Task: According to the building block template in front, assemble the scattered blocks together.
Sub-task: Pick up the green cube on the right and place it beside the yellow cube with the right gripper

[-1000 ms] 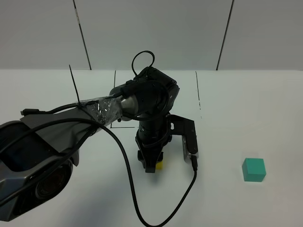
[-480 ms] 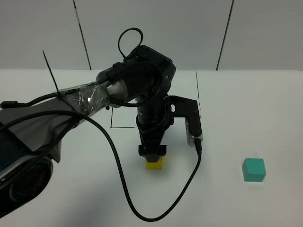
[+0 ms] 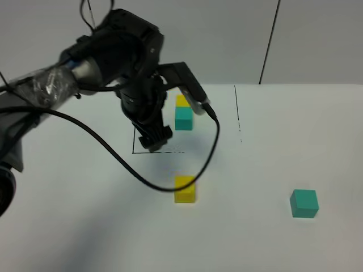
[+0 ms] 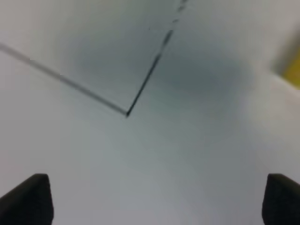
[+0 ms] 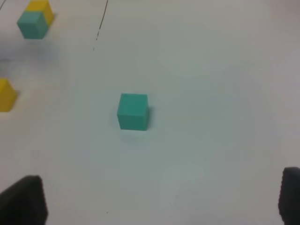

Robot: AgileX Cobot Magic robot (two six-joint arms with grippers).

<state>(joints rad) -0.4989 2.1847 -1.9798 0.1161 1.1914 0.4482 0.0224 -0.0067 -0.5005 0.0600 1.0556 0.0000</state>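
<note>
The building block template [image 3: 182, 112], a yellow cube joined to a teal one, sits at the back of the table inside a marked square; it also shows as the template [image 5: 35, 19] in the right wrist view. The loose yellow block [image 3: 185, 188] [image 5: 5, 95] rests alone on the table in the middle. The loose teal block [image 3: 304, 203] [image 5: 133, 111] lies far to the right. My left gripper [image 3: 154, 139] [image 4: 154, 201] hangs open and empty above the square's front line, back and left of the yellow block. My right gripper [image 5: 157, 201] is open and empty, short of the teal block.
Thin black lines [image 3: 237, 113] mark the white table, and a corner of the marked square [image 4: 127, 114] lies under the left gripper. A black cable [image 3: 170, 184] loops from the left arm down near the yellow block. A blurred yellow sliver [image 4: 293, 70] shows at the left wrist view's edge.
My left gripper opened and let go of the yellow block, which stays on the table. The left arm then rose and swung back and left, uncovering the template.
</note>
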